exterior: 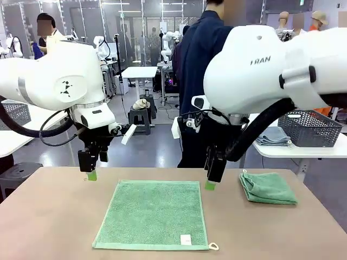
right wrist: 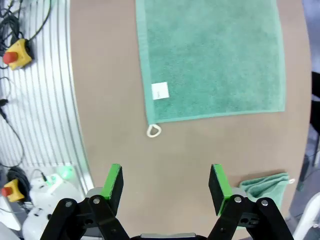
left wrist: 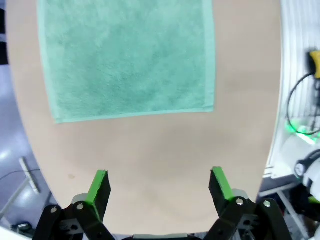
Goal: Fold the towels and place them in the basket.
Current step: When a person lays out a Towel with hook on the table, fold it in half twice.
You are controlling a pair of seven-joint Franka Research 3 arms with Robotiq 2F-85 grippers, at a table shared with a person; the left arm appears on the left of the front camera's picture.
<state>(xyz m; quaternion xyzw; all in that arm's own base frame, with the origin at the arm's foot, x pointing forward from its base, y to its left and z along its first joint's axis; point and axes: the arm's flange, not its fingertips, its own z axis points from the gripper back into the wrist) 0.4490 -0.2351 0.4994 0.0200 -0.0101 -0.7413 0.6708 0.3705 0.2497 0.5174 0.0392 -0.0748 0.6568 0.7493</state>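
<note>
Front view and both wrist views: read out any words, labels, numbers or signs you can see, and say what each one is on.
"FRAN": dark letters on the white shell of the right arm; the first letter is faint.
White tag on the spread towel: a faint mark, too small to read.
Left arm: a black emblem, no letters.
</note>
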